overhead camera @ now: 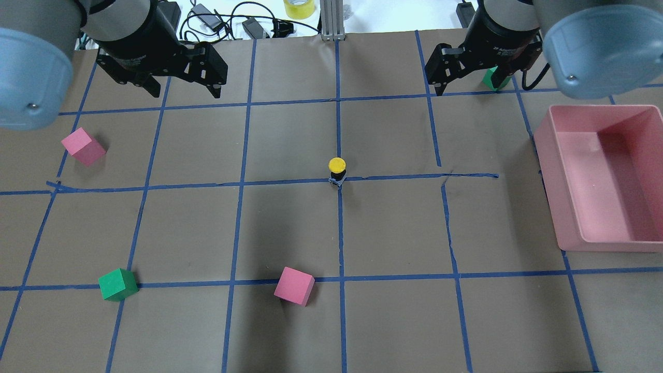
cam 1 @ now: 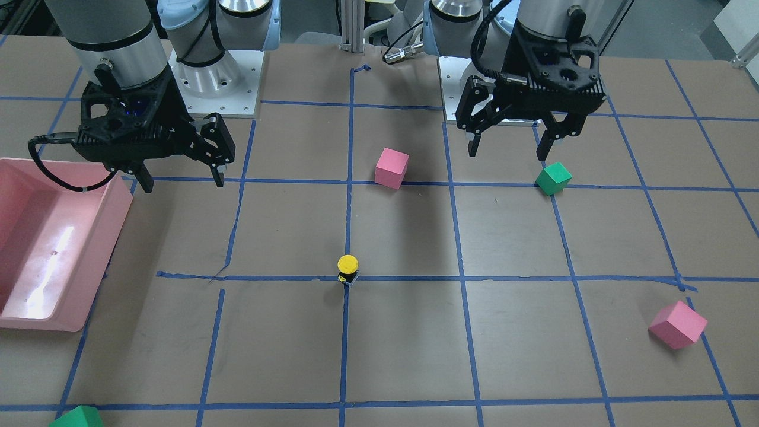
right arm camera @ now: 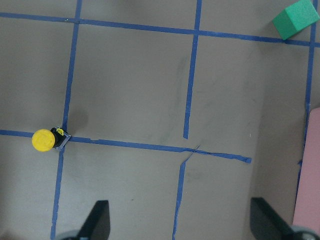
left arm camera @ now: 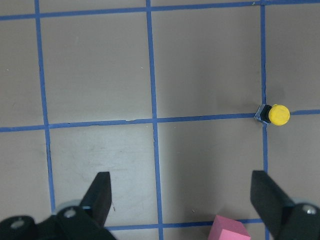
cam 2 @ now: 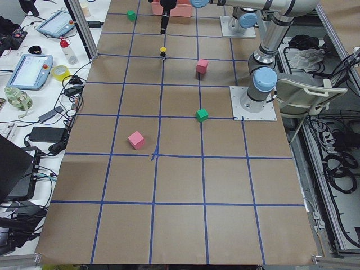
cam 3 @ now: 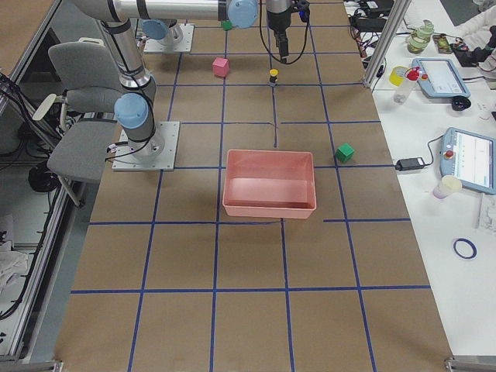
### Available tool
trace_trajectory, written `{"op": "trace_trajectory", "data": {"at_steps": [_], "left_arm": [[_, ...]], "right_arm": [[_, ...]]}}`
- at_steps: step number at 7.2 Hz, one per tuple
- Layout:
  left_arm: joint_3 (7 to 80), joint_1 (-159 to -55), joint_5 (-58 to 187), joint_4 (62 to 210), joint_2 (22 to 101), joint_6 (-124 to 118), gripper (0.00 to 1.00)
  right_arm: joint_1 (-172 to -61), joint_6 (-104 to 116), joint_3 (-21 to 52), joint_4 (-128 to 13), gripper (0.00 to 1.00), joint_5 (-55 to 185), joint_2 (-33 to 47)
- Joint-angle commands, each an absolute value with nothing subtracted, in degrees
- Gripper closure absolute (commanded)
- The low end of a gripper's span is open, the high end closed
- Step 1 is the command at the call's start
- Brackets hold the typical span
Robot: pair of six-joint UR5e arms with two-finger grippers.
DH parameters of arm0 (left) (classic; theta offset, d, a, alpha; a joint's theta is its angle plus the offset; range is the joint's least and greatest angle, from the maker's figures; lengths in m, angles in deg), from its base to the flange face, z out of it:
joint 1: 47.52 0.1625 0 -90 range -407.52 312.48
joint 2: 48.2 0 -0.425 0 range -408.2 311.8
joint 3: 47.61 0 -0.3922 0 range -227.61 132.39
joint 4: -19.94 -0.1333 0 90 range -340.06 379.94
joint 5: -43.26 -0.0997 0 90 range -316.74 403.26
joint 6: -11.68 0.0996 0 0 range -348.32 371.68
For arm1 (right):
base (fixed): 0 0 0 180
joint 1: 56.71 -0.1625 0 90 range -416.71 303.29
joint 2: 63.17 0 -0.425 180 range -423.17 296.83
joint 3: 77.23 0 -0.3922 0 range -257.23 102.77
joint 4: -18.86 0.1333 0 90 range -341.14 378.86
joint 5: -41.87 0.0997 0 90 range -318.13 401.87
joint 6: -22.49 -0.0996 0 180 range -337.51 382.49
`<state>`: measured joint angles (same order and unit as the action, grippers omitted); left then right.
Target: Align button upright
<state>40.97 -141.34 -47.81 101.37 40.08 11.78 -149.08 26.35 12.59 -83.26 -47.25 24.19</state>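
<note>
The button (overhead camera: 336,171) stands upright on a blue tape crossing at the table's middle, yellow cap on top, black body and grey base below. It also shows in the front view (cam 1: 348,270), the left wrist view (left arm camera: 275,115) and the right wrist view (right arm camera: 47,140). My left gripper (overhead camera: 185,92) hovers open and empty above the table, far from the button; the front view shows it at the upper right (cam 1: 507,153). My right gripper (overhead camera: 469,85) also hovers open and empty, away from the button, at the front view's left (cam 1: 182,182).
A pink bin (overhead camera: 546,171) sits on my right side. Two pink cubes (overhead camera: 84,146) (overhead camera: 294,286) and a green cube (overhead camera: 118,284) lie on the left and near parts. Another green cube (overhead camera: 492,77) lies behind the right gripper. Blue tape lines grid the table.
</note>
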Motion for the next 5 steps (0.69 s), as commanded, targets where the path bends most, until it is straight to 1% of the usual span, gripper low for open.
{"op": "trace_trajectory", "data": {"at_steps": [1,5], "left_arm": [[42.4,-141.3,-47.3,101.2,39.3,12.3,0.0],[42.7,-141.2,-47.4,100.7,39.0,12.3,0.0]], "right_arm": [[-149.1,26.4,12.6,-83.3,0.0,-47.2,24.2],[-149.1,26.4,12.6,-83.4,0.0,-47.2,24.2]]}}
